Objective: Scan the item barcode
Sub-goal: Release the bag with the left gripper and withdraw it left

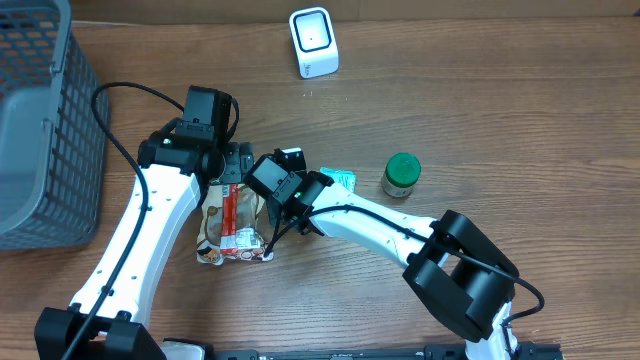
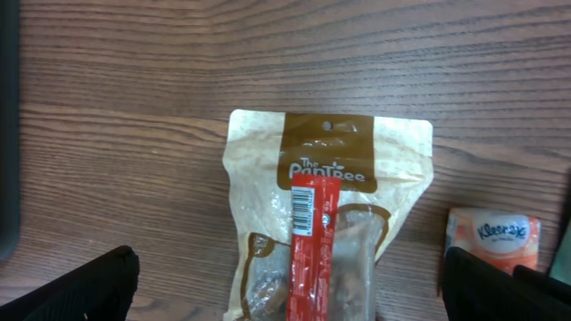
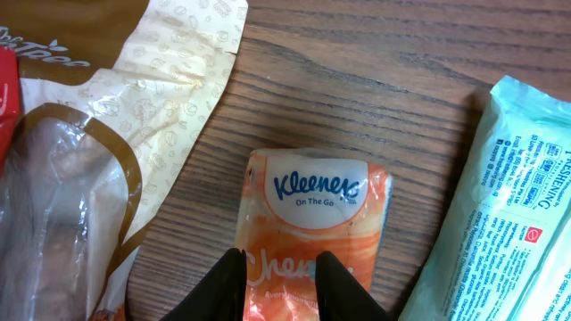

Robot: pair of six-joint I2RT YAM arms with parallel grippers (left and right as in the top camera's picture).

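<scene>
Take the scanner (image 1: 313,40) as the fixed mark. The basket (image 1: 60,120) stands well off to its left. Next comes the left gripper (image 2: 287,267), left of the scanner and nearer the robot. Its jaws are spread wide and hold nothing as it hovers over the snack pouch (image 2: 326,205), which has a red stick (image 2: 310,241) lying on it.

Just right of that pouch, almost straight toward the robot from the scanner, lies the tissue pack (image 3: 317,201) — flat, with its long axis running along the right wrist's line of view. The right gripper (image 3: 278,263) is over it. Its fingers (image 3: 227,276) stand narrow across the pack's near end and are not yet pinching it, so I take this as the item to scan.

The right arm reaches in from the robot's right with its forearm stretched leftward and its wrist pitched down — plainly the nearer arm. The coming move would be a grip, a lift and a carry away from the robot to the scanner, which stands well apart. Where the pack's barcode sits cannot be told.

Farther right, also on the robot's side of the scanner, lie the wipes pack (image 3: 500,205) and the jar (image 1: 402,174).
</scene>
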